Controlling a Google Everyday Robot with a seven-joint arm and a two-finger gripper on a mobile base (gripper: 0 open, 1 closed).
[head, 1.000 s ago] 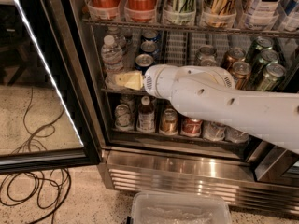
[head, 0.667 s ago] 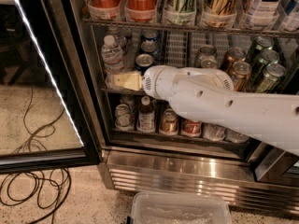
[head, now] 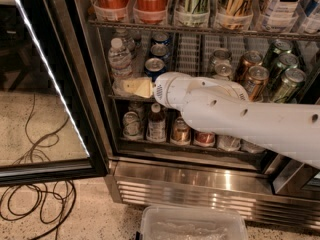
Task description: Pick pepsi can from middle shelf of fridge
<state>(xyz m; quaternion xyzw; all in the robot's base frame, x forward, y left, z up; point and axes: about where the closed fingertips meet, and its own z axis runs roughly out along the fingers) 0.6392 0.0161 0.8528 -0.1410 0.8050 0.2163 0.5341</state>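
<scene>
White hole-dotted arm (head: 240, 115), cream claw (head: 125, 87) at the middle shelf (head: 116, 98)

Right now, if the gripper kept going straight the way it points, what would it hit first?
Likely the water bottle, near its base: the gripper points left at it along the middle shelf. Depth is unclear; it might pass in front and meet the fridge wall.
</scene>
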